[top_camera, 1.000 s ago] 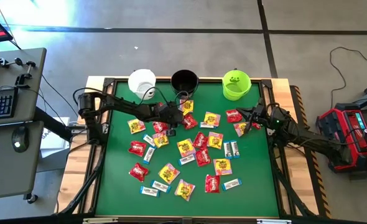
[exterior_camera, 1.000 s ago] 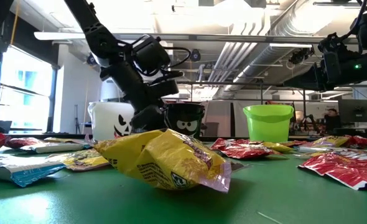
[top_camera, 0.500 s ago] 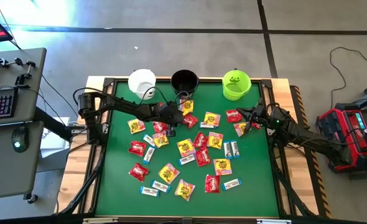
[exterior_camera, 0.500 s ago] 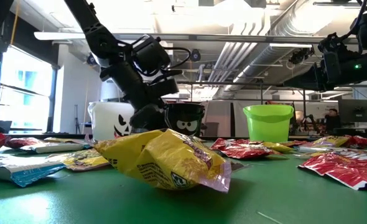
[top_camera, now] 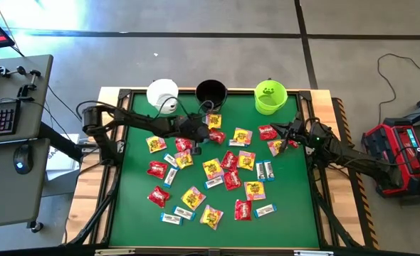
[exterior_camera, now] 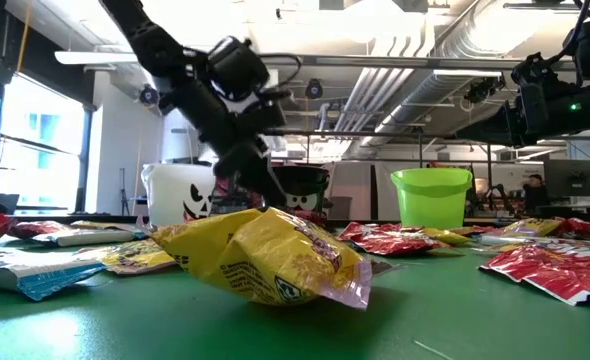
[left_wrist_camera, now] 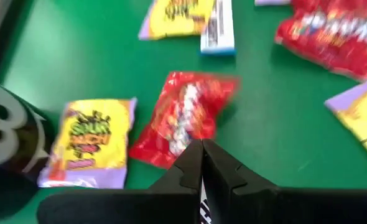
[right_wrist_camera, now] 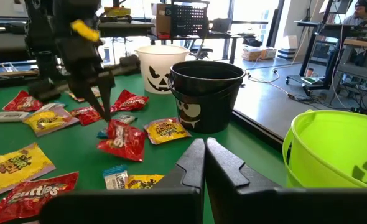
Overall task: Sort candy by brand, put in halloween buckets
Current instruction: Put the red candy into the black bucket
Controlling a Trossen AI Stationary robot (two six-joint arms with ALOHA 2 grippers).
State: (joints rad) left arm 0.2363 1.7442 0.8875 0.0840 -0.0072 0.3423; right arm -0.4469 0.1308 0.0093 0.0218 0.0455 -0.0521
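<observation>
Pinching a red squarish wrapped packet (right_wrist_camera: 122, 138) by its corner, left hand (top_camera: 201, 135) pressed together. Lying just beyond: black round plastic pail (top_camera: 211, 92); right hand (right_wrist_camera: 204, 145) pressed together, empty, farther off.

Your rig stands in an open robotics lab with office space around it.

You work at a green tabletop (top_camera: 288, 192) in a wooden frame on a bare concrete floor (top_camera: 196, 57). Beside it you have a desk (top_camera: 11, 149) with a keyboard (top_camera: 0, 117) and mouse (top_camera: 19, 166), and a red power unit (top_camera: 402, 153) with a cable on the floor. Overhead you can see exposed ducts (exterior_camera: 455, 50) and strip lighting; beyond the tabletop, more desks (right_wrist_camera: 333, 50) with equipment, tall windows (right_wrist_camera: 258, 18), and a person seated at a far workstation (exterior_camera: 531, 195).
</observation>
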